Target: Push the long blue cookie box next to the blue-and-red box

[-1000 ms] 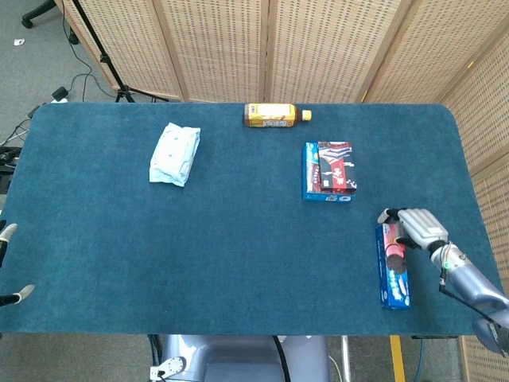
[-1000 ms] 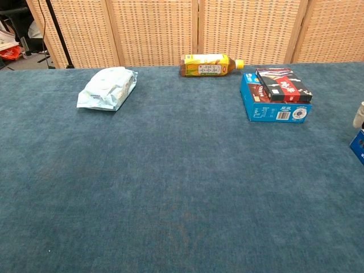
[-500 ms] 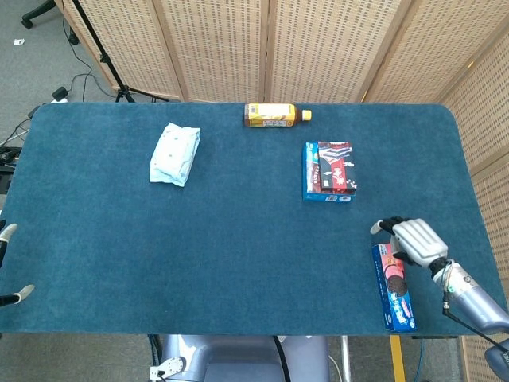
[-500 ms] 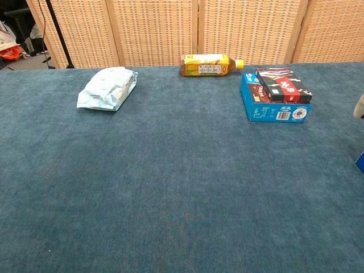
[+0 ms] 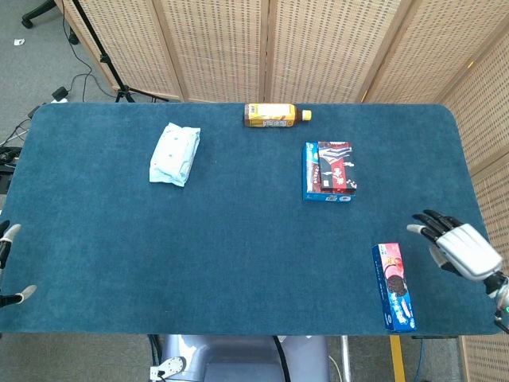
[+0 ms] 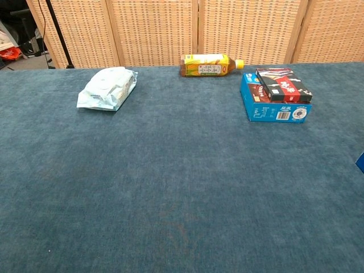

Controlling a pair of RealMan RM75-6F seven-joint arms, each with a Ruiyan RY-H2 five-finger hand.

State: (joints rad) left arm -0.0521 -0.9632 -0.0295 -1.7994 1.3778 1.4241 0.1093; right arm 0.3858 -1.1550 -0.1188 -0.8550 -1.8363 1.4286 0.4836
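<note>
From the head view the cookie box (image 5: 394, 286) lies near the tabletop's (image 5: 238, 239) front right edge, well short of the blue-and-red box (image 5: 328, 172) — the right hand (image 5: 460, 247) hovers beside it, fingers spread, holding nothing. Only tips of the left hand (image 5: 8, 267) show, spread open and empty. From the chest view just a blue corner of the cookie box (image 6: 360, 162) shows at the right edge.

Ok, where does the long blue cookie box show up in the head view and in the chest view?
Head view: the long blue cookie box lies lengthwise near the table's front right corner, left of the right hand, untouched.
Chest view: only a blue corner of it shows at the right edge.
Shared landmark: the blue-and-red box, farther back on the table.
</note>
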